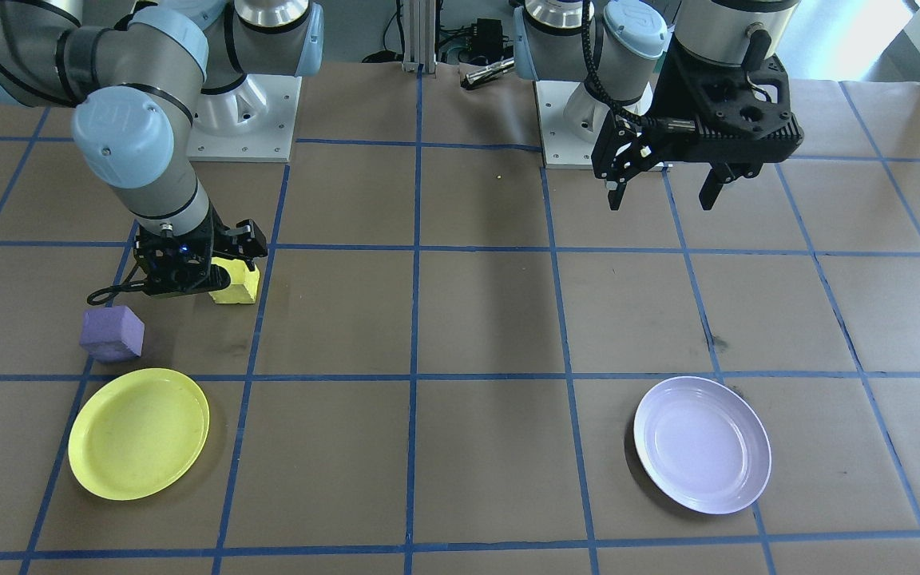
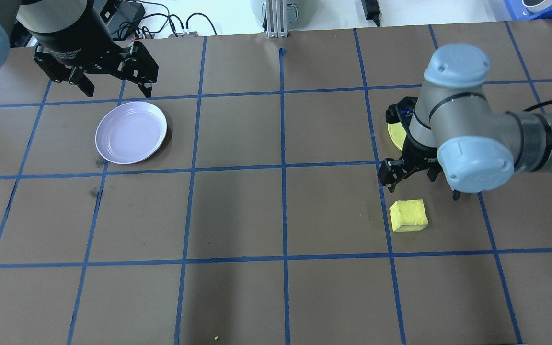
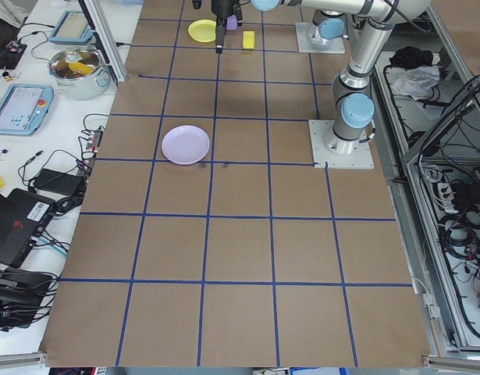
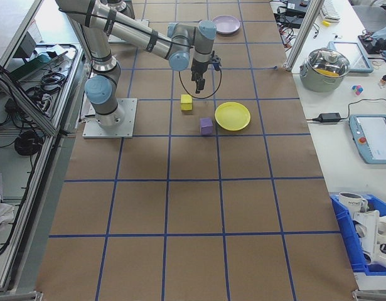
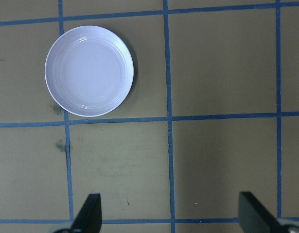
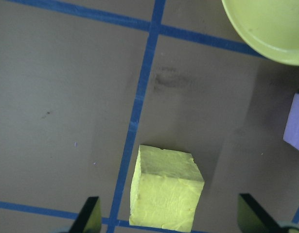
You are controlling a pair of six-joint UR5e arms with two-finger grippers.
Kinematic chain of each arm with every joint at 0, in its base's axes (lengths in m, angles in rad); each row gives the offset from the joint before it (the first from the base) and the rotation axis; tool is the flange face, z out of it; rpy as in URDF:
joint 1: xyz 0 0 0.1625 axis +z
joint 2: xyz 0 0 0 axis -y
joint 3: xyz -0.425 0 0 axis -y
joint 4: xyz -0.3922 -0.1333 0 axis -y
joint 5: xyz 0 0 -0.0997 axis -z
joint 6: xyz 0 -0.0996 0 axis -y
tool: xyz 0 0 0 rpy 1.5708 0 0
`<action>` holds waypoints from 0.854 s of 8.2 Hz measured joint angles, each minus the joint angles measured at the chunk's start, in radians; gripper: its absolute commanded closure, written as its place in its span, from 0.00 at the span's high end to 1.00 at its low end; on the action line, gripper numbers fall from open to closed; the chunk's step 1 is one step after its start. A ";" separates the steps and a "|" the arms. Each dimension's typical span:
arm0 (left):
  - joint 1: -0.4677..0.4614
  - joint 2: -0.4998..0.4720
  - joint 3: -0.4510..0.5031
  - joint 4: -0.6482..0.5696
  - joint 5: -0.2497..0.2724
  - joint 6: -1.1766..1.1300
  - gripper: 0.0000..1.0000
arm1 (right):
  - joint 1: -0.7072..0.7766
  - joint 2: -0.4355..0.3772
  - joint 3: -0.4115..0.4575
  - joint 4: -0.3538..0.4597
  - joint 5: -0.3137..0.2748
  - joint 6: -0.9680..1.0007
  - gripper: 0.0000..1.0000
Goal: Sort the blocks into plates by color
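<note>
Right wrist-mounted: right claw (image 6: 166,221) wide, empty.

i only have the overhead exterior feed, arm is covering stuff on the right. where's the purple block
Observer: The purple block sits on the table between the yellow block and the yellow plate, close to the plate's rim but not in it.
Operator: is the right gripper holding the yellow one
Observer: No. The right gripper is open, fingers wide apart with the yellow block lying between them in the wrist view.
Operator: anything in the yellow plate
Observer: Nothing; the front-facing view shows it bare. The lavender plate is bare too.
</note>
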 measured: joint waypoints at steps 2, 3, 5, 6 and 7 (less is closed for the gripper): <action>0.000 0.001 -0.005 0.000 0.000 0.000 1.00 | -0.020 0.004 0.140 -0.131 -0.044 -0.033 0.98; 0.000 0.000 -0.006 0.001 0.000 0.001 1.00 | -0.029 0.009 0.181 -0.178 -0.048 -0.041 0.98; 0.000 -0.001 -0.008 0.000 0.000 0.001 1.00 | -0.041 0.054 0.207 -0.220 0.001 -0.046 0.33; 0.000 -0.001 -0.008 0.000 0.000 0.001 1.00 | -0.044 0.079 0.208 -0.230 0.025 -0.045 0.23; 0.000 -0.001 -0.008 0.001 0.000 0.001 1.00 | -0.046 0.092 0.203 -0.234 0.035 -0.041 0.22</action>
